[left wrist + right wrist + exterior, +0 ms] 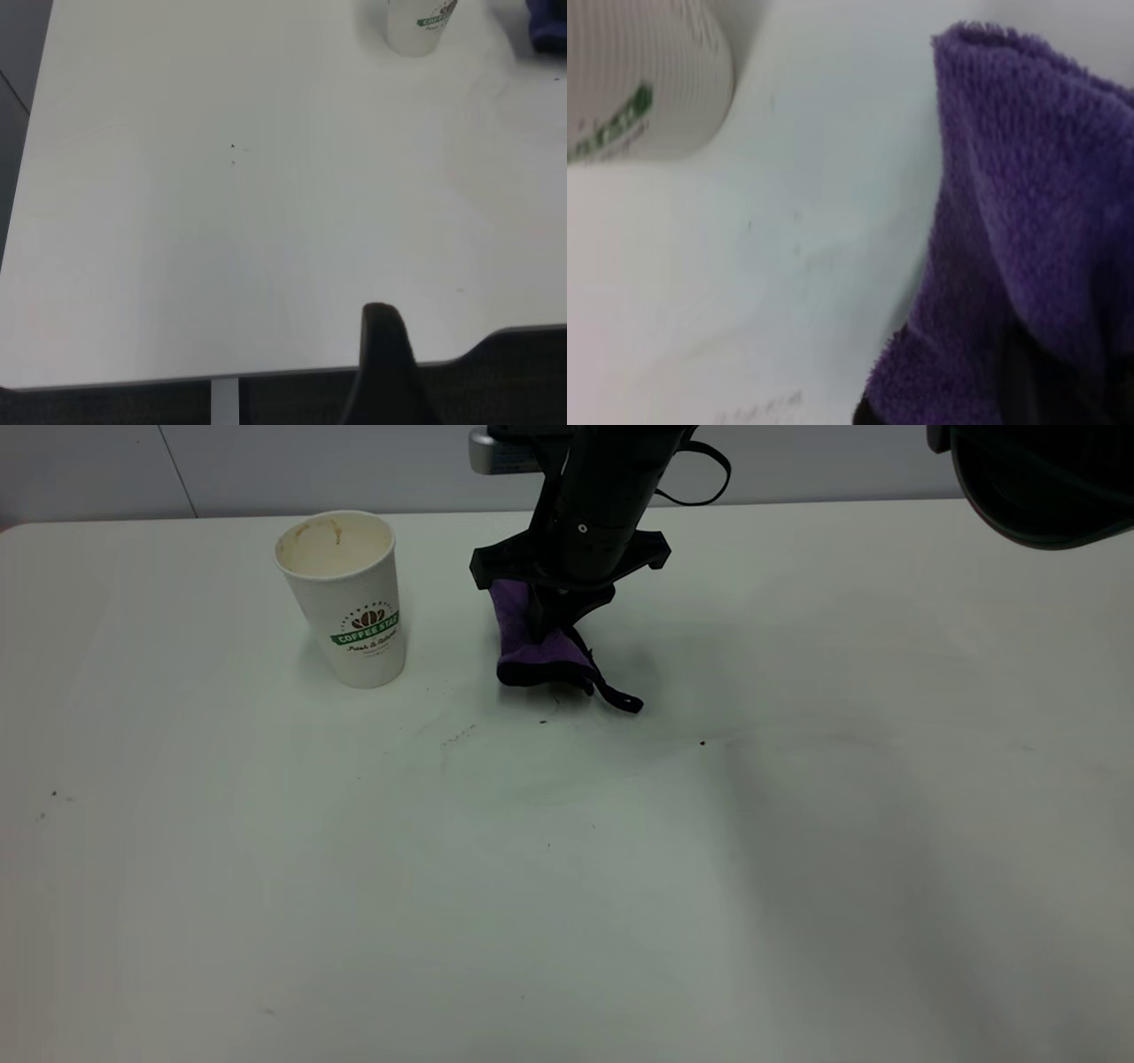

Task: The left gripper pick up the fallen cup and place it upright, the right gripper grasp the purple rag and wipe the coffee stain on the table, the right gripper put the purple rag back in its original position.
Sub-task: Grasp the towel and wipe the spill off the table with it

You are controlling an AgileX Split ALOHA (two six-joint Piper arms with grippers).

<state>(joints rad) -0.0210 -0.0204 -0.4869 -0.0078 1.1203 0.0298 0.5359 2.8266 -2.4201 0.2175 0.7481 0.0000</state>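
The cup (345, 598) stands upright at the back left of the table (567, 886), mouth up and stained cream inside. It also shows in the left wrist view (421, 22) and the right wrist view (638, 80). My right gripper (551, 633) points down at the table's back centre, to the right of the cup. It is shut on the purple rag (532, 646), whose lower end rests on the table. The rag's black strap (616, 695) trails to the right. The rag fills the right half of the right wrist view (1028, 177). No dark coffee puddle shows. My left gripper (381, 372) is only partly seen, at the table's edge far from the cup.
Faint smears and tiny dark specks (456, 737) lie in front of the rag, with another speck (702, 741) to the right. A large black shape (1036, 478) hangs at the top right corner. A grey wall runs behind the table.
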